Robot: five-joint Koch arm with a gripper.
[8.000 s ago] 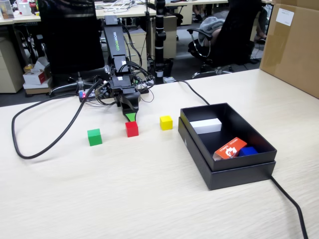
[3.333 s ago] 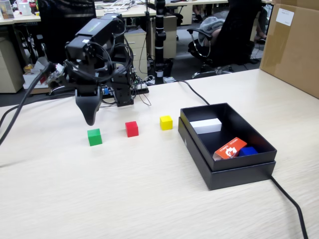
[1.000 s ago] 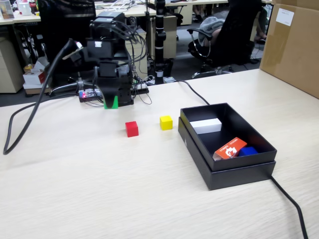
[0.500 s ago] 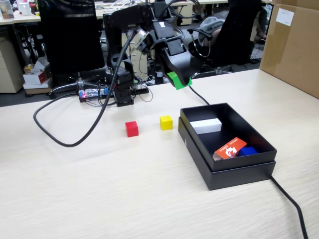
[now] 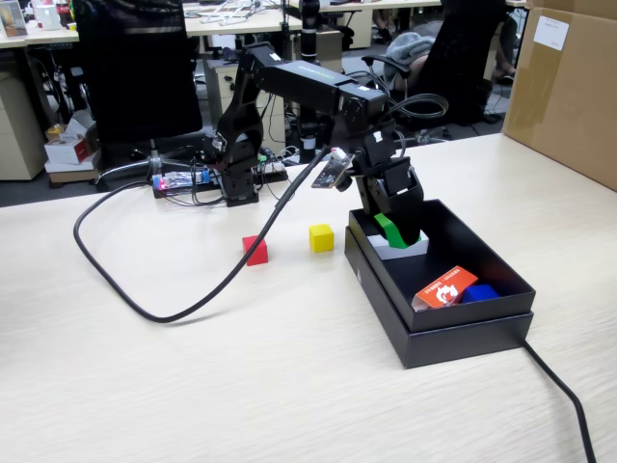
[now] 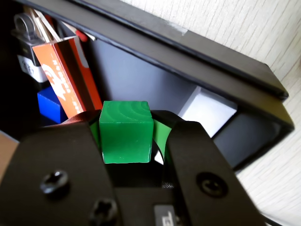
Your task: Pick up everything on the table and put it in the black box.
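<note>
two cubes sat on the surface [image 5: 145, 386] in the fixed view: the red cube [image 5: 255, 250] at left, the yellow cube [image 5: 321, 237] just right of it and apart from it, both left of the black box [image 5: 463, 333]. right again, the end effector [image 5: 397, 231] hung over the box's far end, closed on the green cube [image 6: 126, 132], which sat pinched between its jaws in the wrist view. inside the box lay a white block [image 6: 207, 111] at the far end, an orange packet [image 5: 444, 286] and a blue block [image 5: 480, 292] near its right end.
</note>
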